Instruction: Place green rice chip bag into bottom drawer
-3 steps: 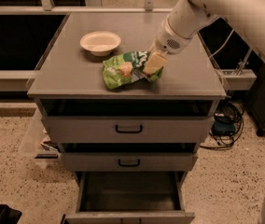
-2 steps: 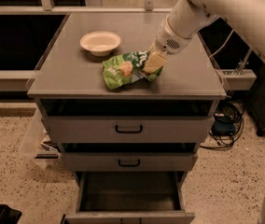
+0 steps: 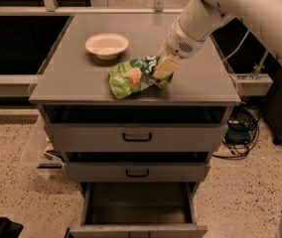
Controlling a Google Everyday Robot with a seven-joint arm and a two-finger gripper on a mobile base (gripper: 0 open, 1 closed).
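The green rice chip bag (image 3: 132,77) lies crinkled on the grey cabinet top (image 3: 81,78), to the right of and in front of the white bowl (image 3: 106,45). My gripper (image 3: 163,68) comes down from the upper right on a white arm and is shut on the bag's right end. The bag still rests on the top. The bottom drawer (image 3: 137,206) is pulled open below, and its dark inside shows nothing in it.
Two shallower grey drawers with black handles (image 3: 137,137) (image 3: 137,172) are shut above the open one. Cables and a small box (image 3: 238,133) lie on the speckled floor to the right. A rail (image 3: 7,79) runs off to the left.
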